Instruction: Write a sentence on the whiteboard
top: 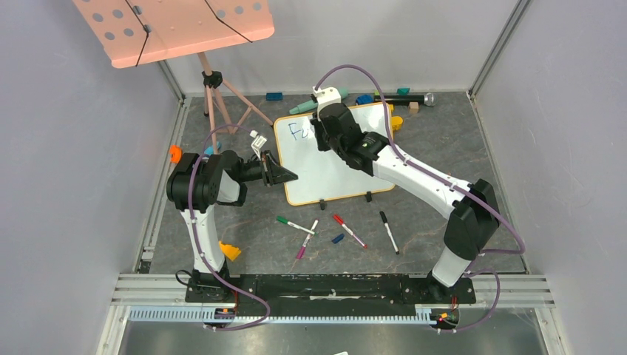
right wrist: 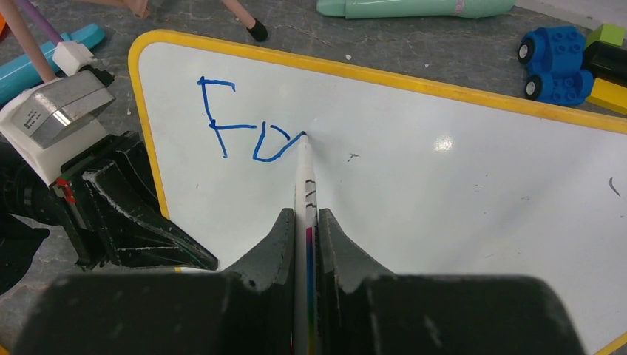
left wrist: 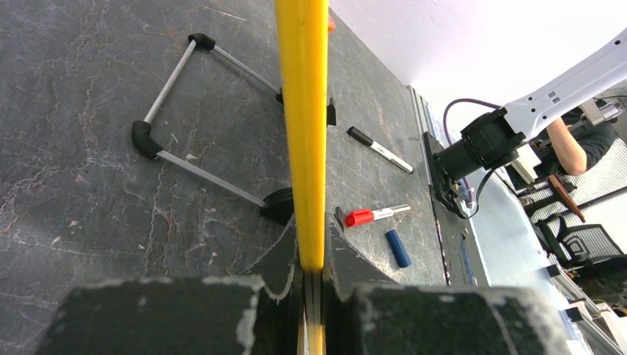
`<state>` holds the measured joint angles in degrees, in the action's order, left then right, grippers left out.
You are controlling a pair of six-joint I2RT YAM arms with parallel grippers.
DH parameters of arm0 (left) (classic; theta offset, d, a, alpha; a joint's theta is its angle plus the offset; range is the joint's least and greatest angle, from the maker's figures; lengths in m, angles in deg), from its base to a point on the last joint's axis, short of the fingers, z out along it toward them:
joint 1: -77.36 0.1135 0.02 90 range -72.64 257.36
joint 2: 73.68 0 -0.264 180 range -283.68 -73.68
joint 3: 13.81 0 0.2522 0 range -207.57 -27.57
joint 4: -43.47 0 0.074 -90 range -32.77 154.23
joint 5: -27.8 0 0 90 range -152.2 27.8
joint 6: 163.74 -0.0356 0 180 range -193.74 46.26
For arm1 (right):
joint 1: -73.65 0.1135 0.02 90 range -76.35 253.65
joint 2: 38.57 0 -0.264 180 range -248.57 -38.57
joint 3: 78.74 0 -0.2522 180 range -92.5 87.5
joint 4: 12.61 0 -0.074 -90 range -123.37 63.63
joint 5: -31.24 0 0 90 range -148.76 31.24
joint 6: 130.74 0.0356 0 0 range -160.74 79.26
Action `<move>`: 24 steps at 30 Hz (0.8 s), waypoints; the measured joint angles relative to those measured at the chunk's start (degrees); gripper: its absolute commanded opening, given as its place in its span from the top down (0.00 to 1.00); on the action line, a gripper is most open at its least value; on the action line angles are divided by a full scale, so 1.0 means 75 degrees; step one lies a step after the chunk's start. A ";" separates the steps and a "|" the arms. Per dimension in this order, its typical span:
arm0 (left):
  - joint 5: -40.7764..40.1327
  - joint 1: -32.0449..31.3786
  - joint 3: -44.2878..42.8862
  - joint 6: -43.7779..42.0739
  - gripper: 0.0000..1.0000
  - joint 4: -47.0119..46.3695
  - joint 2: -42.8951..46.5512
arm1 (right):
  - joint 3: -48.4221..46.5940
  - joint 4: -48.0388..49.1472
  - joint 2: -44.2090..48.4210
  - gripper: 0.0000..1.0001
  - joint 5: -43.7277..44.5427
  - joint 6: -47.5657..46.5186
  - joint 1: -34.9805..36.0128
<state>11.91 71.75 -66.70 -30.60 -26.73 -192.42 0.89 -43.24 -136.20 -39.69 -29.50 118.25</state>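
On the grey table point(top: 259, 237), the left gripper point(left wrist: 311, 255) clamps the yellow edge of the whiteboard point(top: 325, 177); the right gripper point(right wrist: 305, 218) pinches a marker point(right wrist: 304, 174), tip on blue letters point(right wrist: 233, 126) partly hidden from above.

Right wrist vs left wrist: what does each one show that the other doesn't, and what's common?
Right wrist only: the whiteboard face, blue strokes reading "F" plus a partial letter, and the marker tip touching the board, held in the right gripper. Left wrist only: the board edge-on, its black clip feet, a red-capped marker, a black marker and a blue cap on the table. Both: the yellow frame and the left gripper holding the board's left edge.
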 measured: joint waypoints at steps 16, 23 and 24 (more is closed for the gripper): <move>-0.0012 0.0003 0.0000 0.0000 0.98 0.0023 -0.0003 | 0.0577 0.0122 0.0198 1.00 -0.0367 0.0047 0.0020; -0.0003 0.0003 0.0000 0.0000 0.98 0.0009 -0.0003 | 0.0679 0.0082 0.0294 1.00 -0.0335 0.0093 0.0020; -0.0003 0.0003 0.0000 0.0000 0.98 0.0006 -0.0003 | 0.0679 0.0067 0.0297 1.00 -0.0338 0.0090 0.0020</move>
<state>11.88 71.77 -66.70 -30.60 -26.69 -192.44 5.98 -42.73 -133.97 -42.22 -28.82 118.40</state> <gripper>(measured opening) 0.100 0.124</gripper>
